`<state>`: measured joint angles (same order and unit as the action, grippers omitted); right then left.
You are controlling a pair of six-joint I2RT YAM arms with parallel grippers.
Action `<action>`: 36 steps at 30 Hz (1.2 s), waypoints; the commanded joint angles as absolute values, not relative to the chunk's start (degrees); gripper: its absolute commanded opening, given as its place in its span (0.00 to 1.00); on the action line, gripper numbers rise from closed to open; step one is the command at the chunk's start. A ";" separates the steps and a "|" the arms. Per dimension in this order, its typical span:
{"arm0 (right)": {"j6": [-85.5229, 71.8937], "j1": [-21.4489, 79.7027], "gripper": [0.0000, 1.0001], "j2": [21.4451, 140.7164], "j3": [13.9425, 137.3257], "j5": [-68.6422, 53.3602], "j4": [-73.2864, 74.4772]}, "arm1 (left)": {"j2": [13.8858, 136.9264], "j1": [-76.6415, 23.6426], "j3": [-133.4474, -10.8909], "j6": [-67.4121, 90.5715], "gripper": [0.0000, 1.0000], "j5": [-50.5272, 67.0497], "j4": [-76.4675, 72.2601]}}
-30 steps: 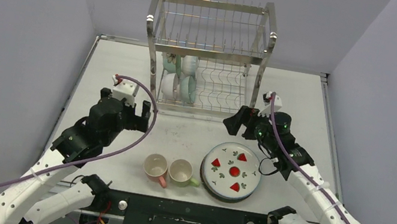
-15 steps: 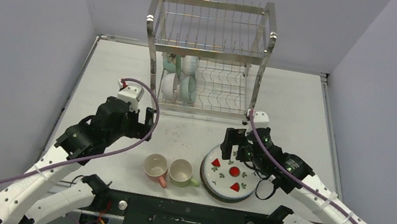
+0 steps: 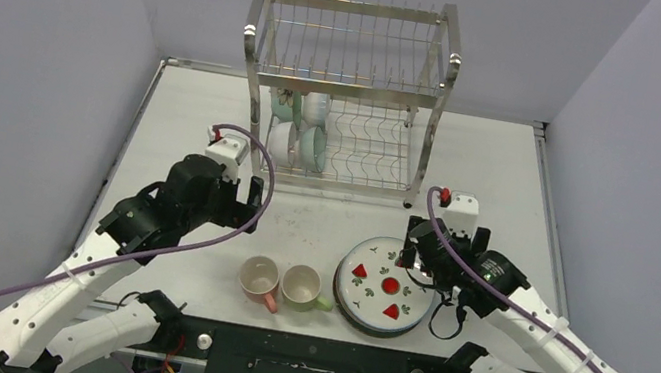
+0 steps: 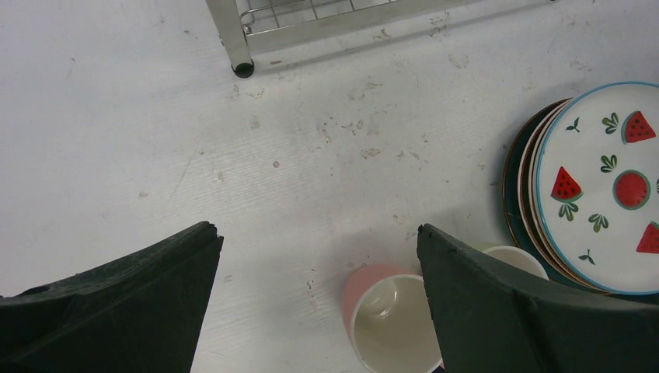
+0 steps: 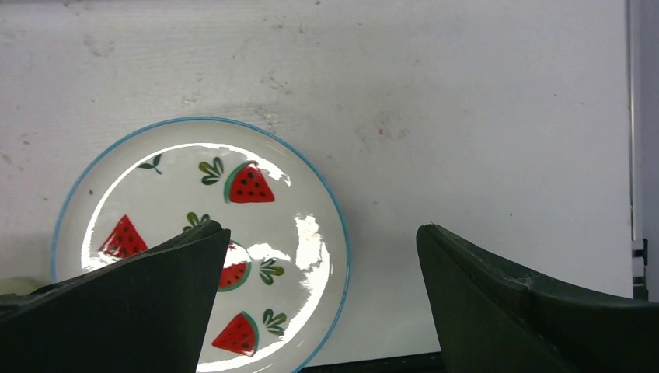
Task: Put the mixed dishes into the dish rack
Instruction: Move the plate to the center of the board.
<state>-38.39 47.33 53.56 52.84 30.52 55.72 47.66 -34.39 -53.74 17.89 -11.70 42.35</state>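
One steel two-tier dish rack (image 3: 343,87), about four small mint-green and white bowls (image 3: 300,131) in its lower tier, exact number unclear, one pink mug (image 3: 258,279), one green mug (image 3: 301,286), one stack of at least three plates (image 3: 386,285), top one with a watermelon pattern.

White table (image 3: 320,225): dish rack (image 3: 347,89) far side; pink mug (image 3: 259,280), green mug (image 3: 301,286), plate stack (image 3: 376,301) near edge.
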 commanded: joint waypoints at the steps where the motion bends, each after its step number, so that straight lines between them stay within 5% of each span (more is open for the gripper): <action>1: -44.78 47.46 0.95 54.23 53.41 37.04 63.34 | 46.67 -34.10 -56.19 16.89 0.97 -9.84 41.18; 17: -58.55 47.25 0.83 56.13 43.27 29.01 60.75 | 46.37 -34.10 -52.15 14.00 0.97 -7.88 38.40; 36: -72.32 43.21 1.00 42.75 23.22 12.98 44.36 | 46.12 -34.10 -51.32 15.03 0.97 -5.27 37.96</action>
